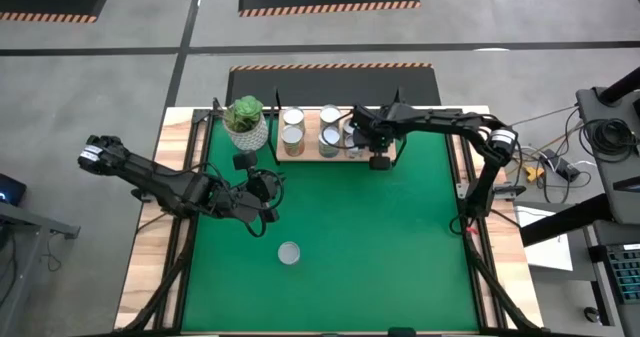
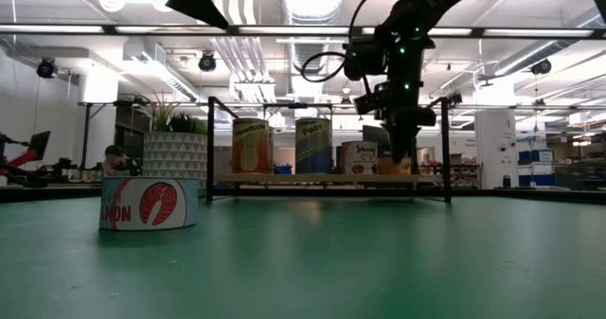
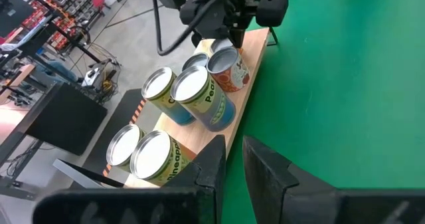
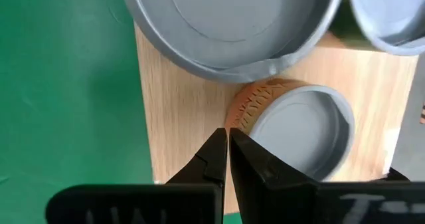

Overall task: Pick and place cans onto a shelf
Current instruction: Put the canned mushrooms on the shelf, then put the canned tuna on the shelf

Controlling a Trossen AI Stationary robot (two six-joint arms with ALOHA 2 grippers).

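The light-wood shelf [image 1: 312, 158] stands at the far side of the green mat. Several cans stand on their bases on it, among them two tall ones [image 2: 252, 147] [image 2: 313, 146] and a small red-labelled one [image 2: 360, 157]. My right gripper [image 4: 228, 136] is shut and points down over the shelf's right end, its tips beside a low orange-labelled can [image 4: 299, 134] on the board. A flat salmon can [image 1: 289, 253] sits alone on the mat. My left gripper [image 3: 234, 159] hovers above the mat left of centre, shut to a thin slit and holding nothing. My right gripper comes from above with its shut fingertips [image 4: 240, 144] right at the side wall [image 4: 244, 112] of the low orange-labelled can, on the side toward the shelf's near edge. Whether they touch the wall I cannot tell. The can stands on the board.
A white pot with a green plant [image 1: 247, 125] stands just left of the shelf. Thin black posts [image 2: 208, 149] rise at the shelf's ends. The wide green mat [image 1: 380, 247] lies between the shelf and the table's near edge.
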